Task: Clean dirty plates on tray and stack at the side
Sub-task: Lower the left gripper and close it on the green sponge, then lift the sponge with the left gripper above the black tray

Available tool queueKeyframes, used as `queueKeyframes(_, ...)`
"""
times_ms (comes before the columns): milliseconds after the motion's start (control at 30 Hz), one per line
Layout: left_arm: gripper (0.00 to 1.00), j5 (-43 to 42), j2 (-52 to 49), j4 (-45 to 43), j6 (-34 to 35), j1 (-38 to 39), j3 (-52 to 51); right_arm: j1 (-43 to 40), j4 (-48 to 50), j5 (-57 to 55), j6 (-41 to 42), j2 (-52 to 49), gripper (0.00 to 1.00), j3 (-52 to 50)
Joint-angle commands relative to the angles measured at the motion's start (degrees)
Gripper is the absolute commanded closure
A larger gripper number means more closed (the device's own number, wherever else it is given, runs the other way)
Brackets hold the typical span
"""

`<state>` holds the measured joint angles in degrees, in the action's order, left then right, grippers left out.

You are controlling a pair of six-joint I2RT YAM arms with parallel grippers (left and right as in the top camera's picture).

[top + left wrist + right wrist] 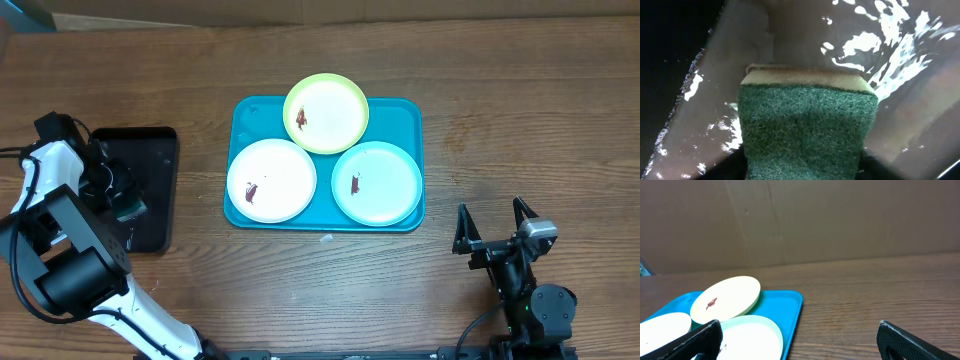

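Three plates lie on the teal-blue tray (404, 118): a yellow-green one (326, 113) at the back, a white one (271, 180) front left and a light teal one (376, 183) front right. Each carries a reddish-brown smear. My left gripper (128, 205) hangs over a black tray (155, 185) to the left, shut on a green-and-yellow sponge (807, 125) that fills its wrist view. My right gripper (491, 210) stands open over bare table to the right of the tray, nothing between its fingers; its wrist view shows the yellow-green plate (727, 302) and the teal plate (752, 337).
The black tray's surface (920, 130) looks wet and glossy under the sponge. A tiny white scrap (326, 238) lies on the wooden table just in front of the blue tray. A cardboard wall stands behind the table.
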<state>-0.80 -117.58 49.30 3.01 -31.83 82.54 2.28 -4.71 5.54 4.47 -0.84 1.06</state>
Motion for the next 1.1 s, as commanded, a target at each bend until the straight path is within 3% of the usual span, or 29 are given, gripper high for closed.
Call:
queueKeyframes(0,0.96,-0.28,-0.92,-0.2,0.2,0.52,0.81,-0.22,0.31,-0.37,0.2,0.68,0.0,-0.61)
queueKeyframes(100,0.96,-0.28,-0.92,-0.31,0.2,0.52,0.81,-0.22,0.31,-0.37,0.2,0.68,0.0,-0.61)
queueKeyframes(133,0.9,-0.31,-0.92,-0.35,0.22,0.52,0.81,-0.22,0.28,-0.37,0.2,0.68,0.0,-0.61)
queueKeyframes(167,0.66,-0.31,-0.92,-0.35,0.22,0.52,0.81,-0.22,0.31,-0.37,0.22,0.68,0.0,-0.61)
queueKeyframes(200,0.11,-0.33,-0.92,-0.31,0.22,0.52,0.81,-0.22,0.31,-0.37,0.2,0.68,0.0,-0.61)
queueKeyframes(233,0.0,-0.31,-0.92,-0.28,0.22,0.52,0.81,-0.22,0.28,-0.37,0.2,0.68,0.0,-0.61)
queueKeyframes(433,0.0,-0.31,-0.92,-0.24,0.2,0.52,0.81,-0.22,0.28,-0.37,0.2,0.68,0.0,-0.61)
queueKeyframes(467,0.02,-0.31,-0.92,-0.22,0.2,0.52,0.81,-0.22,0.28,-0.37,0.22,0.68,0.0,-0.61)
queueKeyframes(500,0.3,-0.31,-0.92,-0.17,0.2,0.52,0.81,-0.22,0.28,-0.37,0.2,0.68,0.0,-0.61)
queueKeyframes(533,0.7,-0.28,-0.92,-0.07,0.2,0.52,0.81,-0.22,0.28,-0.37,0.2,0.68,0.0,-0.61)
queueKeyframes(567,0.96,-0.31,-0.92,-0.04,0.2,0.52,0.81,-0.22,0.28,-0.37,0.2,0.68,0.0,-0.61)
queueKeyframes(800,0.96,-2.05,-0.7,3.72,0.22,0.76,3.82,-0.22,0.31,-0.37,0.2,0.68,0.0,-0.61)
queueKeyframes(1067,0.96,-6.16,-0.7,15.02,0.2,0.74,21.86,-0.22,0.28,-0.37,0.2,0.68,0.0,-0.61)
